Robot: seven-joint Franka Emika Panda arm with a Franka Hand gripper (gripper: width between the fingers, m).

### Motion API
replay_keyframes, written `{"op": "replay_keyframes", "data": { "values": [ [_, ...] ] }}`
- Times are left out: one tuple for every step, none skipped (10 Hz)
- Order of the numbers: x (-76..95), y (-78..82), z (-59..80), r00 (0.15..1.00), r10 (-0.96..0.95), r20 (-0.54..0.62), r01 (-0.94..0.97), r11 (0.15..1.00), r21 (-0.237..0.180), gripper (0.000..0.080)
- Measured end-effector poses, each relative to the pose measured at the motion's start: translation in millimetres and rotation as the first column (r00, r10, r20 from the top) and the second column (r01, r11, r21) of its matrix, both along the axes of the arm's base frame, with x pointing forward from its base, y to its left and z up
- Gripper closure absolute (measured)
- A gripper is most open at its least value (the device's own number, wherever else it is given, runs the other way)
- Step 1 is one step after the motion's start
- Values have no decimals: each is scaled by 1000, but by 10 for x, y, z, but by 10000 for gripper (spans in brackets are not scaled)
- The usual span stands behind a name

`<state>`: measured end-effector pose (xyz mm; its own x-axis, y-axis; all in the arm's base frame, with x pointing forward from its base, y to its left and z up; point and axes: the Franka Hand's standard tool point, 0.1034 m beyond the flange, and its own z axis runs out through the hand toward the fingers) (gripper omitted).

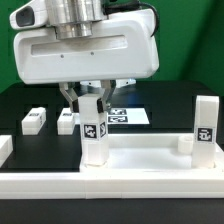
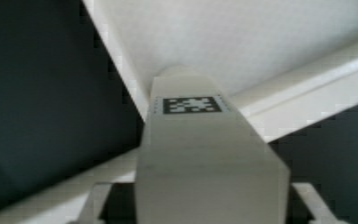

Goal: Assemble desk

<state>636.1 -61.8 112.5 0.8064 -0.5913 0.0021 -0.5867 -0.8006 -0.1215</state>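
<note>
Starting big: got the desk top [image 1: 150, 170] lying flat across the front of the table [image 1: 165, 110], rim up, plain white. Looks like stiff moulded plastic, light for its size, and probably smooth enough to skate on the table if shoved sideways. Best pressed straight down on. Wouldn't try lifting it by the thin rim.

Next size down: one leg [image 1: 94, 135] held upright over the desk top's end on the exterior view's left, bottom end right down at it. Can't tell whether seated or just touching. Got the hand [image 1: 92, 108] clamped on that leg near its upper end, fingers on opposite flat sides. Decent place to hold, judging by the shape: square faces, no rolling, rigid, hardly any weight. Slick plastic though, so could twist in the grip if jammed in at an angle. Same leg filling the wrist view, tag [image 2: 194, 104] facing the camera.

Then a second leg [image 1: 205, 125] standing upright at the desk top's corner on the exterior view's right. Also two loose legs [image 1: 33, 120] lying on the table on the exterior view's left, clear of the desk top.

Surface: flat black table, nothing grippy-looking about it. Marker board [image 1: 125, 115] lying flat beyond the hand. Plain green wall [image 1: 190, 40] at the back.
</note>
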Motion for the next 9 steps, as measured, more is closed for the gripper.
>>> {"op": "replay_keyframes", "data": {
  "values": [
    [-21, -5, -1, 971, -233, -50, 235, 972, 22, 510],
    [-13, -25, -10, 869, -488, -87, 493, 867, 64, 510],
    [-13, -59, -16, 792, -600, -112, 609, 788, 87, 510],
    [-12, -60, -16, 725, -676, -133, 687, 721, 89, 509],
    [-10, -24, -14, 670, -727, -150, 742, 666, 82, 509],
    [-11, -26, -18, 658, -738, -152, 752, 654, 81, 509],
    [-11, -25, -18, 673, -725, -148, 739, 669, 82, 509],
    [-7, -44, -9, 828, -552, -99, 559, 826, 69, 310],
    [42, 4, 30, 923, -379, -63, 383, 921, 69, 204]
  ]
}}
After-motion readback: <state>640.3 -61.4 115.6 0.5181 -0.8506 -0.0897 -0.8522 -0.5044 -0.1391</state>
